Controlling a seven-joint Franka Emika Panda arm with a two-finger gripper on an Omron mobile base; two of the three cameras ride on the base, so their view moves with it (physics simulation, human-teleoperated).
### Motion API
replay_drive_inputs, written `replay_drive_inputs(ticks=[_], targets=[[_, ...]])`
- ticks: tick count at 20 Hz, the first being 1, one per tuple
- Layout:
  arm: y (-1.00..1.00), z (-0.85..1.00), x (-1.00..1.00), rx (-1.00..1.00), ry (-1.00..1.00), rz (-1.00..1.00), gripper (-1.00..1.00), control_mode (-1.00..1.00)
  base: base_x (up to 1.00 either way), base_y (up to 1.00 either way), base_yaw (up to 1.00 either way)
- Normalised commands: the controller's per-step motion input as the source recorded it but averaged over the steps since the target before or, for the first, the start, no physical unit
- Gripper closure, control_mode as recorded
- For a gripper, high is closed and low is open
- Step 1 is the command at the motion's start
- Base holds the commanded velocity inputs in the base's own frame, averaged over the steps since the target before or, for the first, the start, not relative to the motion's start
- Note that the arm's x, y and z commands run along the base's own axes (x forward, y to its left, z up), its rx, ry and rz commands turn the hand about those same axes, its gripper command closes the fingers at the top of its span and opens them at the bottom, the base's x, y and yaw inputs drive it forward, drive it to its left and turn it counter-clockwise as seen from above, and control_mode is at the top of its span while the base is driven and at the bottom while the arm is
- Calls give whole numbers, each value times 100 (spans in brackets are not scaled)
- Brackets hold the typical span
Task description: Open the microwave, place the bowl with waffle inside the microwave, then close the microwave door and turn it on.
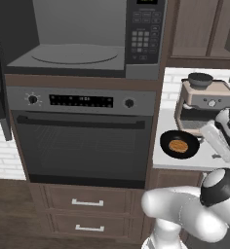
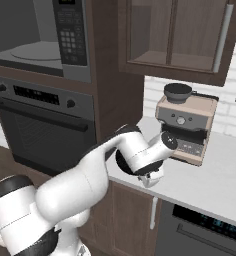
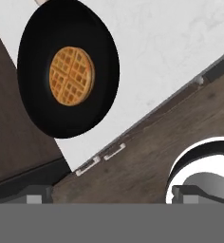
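Black bowl with waffle (image 3: 69,75) sat on the counter (image 3: 171,52) beside the coffee machine (image 1: 204,104); my gripper (image 3: 109,197), fingers spread wide and empty, hovered above, needing descent onto its rim.

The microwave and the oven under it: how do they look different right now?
The microwave stands open, its grey cavity and round turntable showing; the oven below is shut behind black glass. The microwave has a button keypad on its right side; the oven has two knobs and a bar handle across the top. The oven looks taller. Both are built into the same wooden column.
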Motion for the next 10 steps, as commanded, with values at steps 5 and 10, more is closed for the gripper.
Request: replay_drive_inputs(ticks=[5, 10], targets=[[-8, -34, 36, 0, 5, 8, -100, -100, 0, 0, 0], [-12, -28, 34, 0, 2, 8, -100, -100, 0, 0, 0]])
